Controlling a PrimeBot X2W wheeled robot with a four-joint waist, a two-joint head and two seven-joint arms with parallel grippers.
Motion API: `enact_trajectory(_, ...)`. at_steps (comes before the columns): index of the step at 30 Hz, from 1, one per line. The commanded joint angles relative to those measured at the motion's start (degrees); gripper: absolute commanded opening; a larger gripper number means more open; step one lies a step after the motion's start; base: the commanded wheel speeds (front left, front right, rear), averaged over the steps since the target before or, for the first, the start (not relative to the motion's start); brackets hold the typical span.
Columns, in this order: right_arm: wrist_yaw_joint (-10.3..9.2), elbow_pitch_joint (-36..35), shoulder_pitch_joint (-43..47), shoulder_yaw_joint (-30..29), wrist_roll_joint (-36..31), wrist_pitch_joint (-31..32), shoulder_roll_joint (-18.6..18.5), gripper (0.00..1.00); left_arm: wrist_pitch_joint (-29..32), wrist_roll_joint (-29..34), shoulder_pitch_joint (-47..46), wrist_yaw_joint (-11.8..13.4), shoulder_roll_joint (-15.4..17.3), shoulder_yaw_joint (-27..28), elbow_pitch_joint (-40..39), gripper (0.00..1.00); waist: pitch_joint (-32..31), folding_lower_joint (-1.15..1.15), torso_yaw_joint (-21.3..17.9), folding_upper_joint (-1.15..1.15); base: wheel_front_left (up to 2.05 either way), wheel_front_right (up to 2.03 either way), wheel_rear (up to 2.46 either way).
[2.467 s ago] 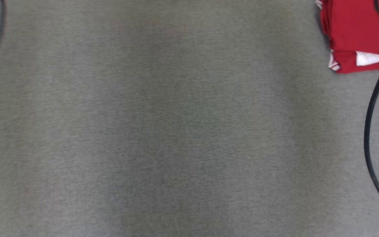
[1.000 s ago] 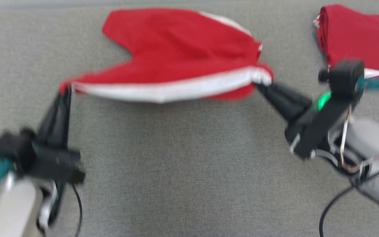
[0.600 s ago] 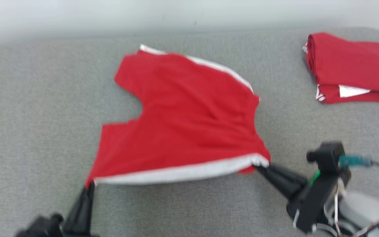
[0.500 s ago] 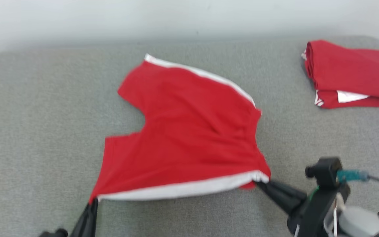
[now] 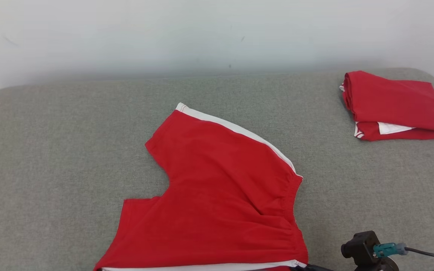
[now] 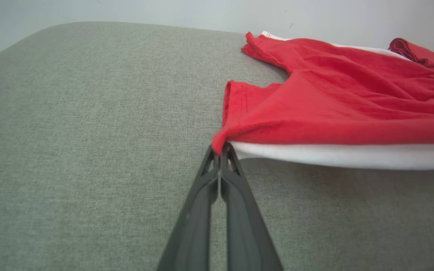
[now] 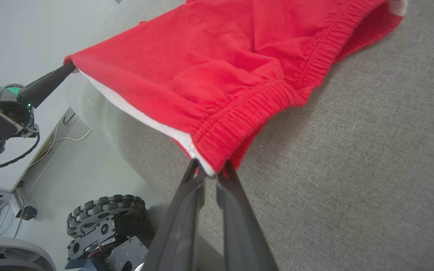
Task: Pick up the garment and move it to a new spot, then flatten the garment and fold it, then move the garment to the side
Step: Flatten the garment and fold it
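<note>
The garment [image 5: 217, 195] is a pair of red shorts with white side stripes, spread over the grey cloth surface [image 5: 51, 150]. Its far leg lies flat, while its near edge hangs taut between my two grippers. In the left wrist view my left gripper [image 6: 220, 150] is shut on the hem corner of the garment [image 6: 333, 113]. My right gripper [image 7: 211, 171] is shut on the elastic waistband corner of the garment [image 7: 202, 75]. In the head view the right gripper [image 5: 303, 266] pokes in at the bottom edge.
A second red garment [image 5: 394, 105], folded, lies at the far right of the surface, also seen as the folded garment [image 6: 420, 54]. A pale wall runs behind. In the right wrist view the surface's near edge drops to the floor, with my wheeled base [image 7: 107, 218] below.
The head camera has tilted up, so both grippers slid toward the bottom edge of its view. The garment stayed spread out, and both grips have held.
</note>
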Motion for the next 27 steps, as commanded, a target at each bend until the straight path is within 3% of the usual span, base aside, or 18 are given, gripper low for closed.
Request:
enact_trajectory(1,0.01,0.23,0.75,-0.13,-0.61,0.32,0.33,0.0,-0.36,0.52,0.62,-0.2,-0.12,0.53,0.35,0.0,-0.07,0.01,-0.23,0.01,0.0,0.0,0.0)
enact_trajectory(6,0.01,0.04,-0.39,-0.12,0.24,-1.8,2.02,0.0,-0.37,2.53,-1.55,-1.83,0.12,1.9,-0.5,0.0,0.14,0.01,-1.07,0.01,0.0,0.0,0.0)
enact_trajectory(10,0.01,-0.29,-2.65,-0.86,2.75,-4.61,2.58,0.0,-0.37,4.83,-5.46,-3.91,2.6,2.07,-1.68,0.0,1.12,0.01,-1.92,0.01,0.0,0.0,0.0)
enact_trajectory(20,0.02,-1.7,-10.89,-1.69,8.77,-7.9,4.39,0.0,8.2,7.01,-27.89,-11.06,11.62,-0.7,-2.12,0.0,7.46,0.01,-6.28,0.01,0.0,0.0,0.0)
enact_trajectory(27,0.02,-0.5,-17.64,-1.16,10.09,-8.71,7.52,0.0,13.36,5.73,-42.45,-12.67,15.56,-5.35,4.31,0.0,12.33,0.01,-10.96,0.01,0.0,0.0,0.0)
